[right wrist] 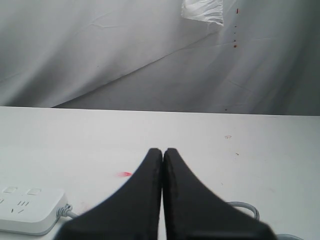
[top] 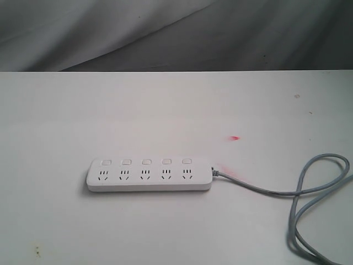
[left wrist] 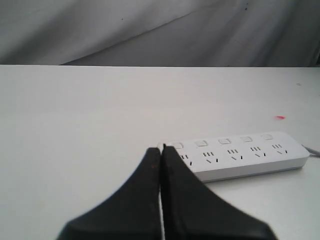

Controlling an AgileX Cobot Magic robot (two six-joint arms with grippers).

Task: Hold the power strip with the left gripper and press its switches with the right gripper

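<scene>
Power strip: white, five sockets, lying flat on the white surface, untouched. Switches: five square buttons in a row along the strip's far edge, one per socket. Grey cord: leaves the strip's right end and loops near it on the surface. Red mark: small, beyond the strip's cord end. Left end effector: fingers pressed together, empty, well above the table, back from the strip. Right end effector: fingers pressed together, empty, well above the table, back from the strip.
</scene>
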